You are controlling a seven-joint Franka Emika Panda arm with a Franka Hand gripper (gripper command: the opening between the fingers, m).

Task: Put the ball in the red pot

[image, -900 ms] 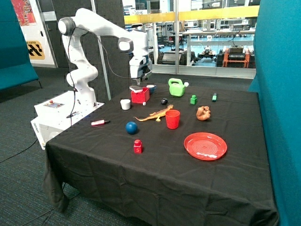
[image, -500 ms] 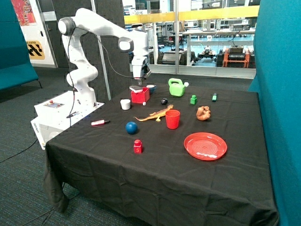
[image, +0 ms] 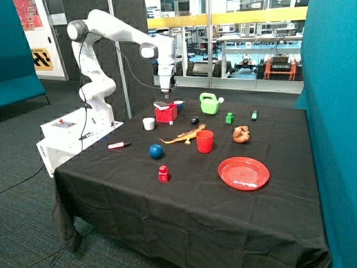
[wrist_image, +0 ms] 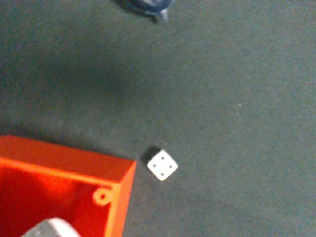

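The dark blue ball (image: 155, 151) rests on the black cloth near the front, beside the orange toy lizard (image: 184, 134). Further back stands the square red pot (image: 166, 114), with a pale grey object lying in its top. The gripper (image: 166, 94) hangs in the air just above the pot, well away from the ball, and holds nothing that I can see. In the wrist view a corner of the red pot (wrist_image: 64, 192) shows, with a white die (wrist_image: 162, 165) on the cloth beside it. The ball is out of the wrist view.
Around the ball are a red cup (image: 204, 141), a small red block with a knob (image: 163, 173), a red plate (image: 243, 173) and a marker (image: 119, 145). A white cup (image: 148, 123), a black roundish object (image: 194, 120) and a green watering can (image: 210, 103) stand near the pot.
The wrist has turned and the hand has narrowed in view, staying above the red pot. Nothing on the table has moved.
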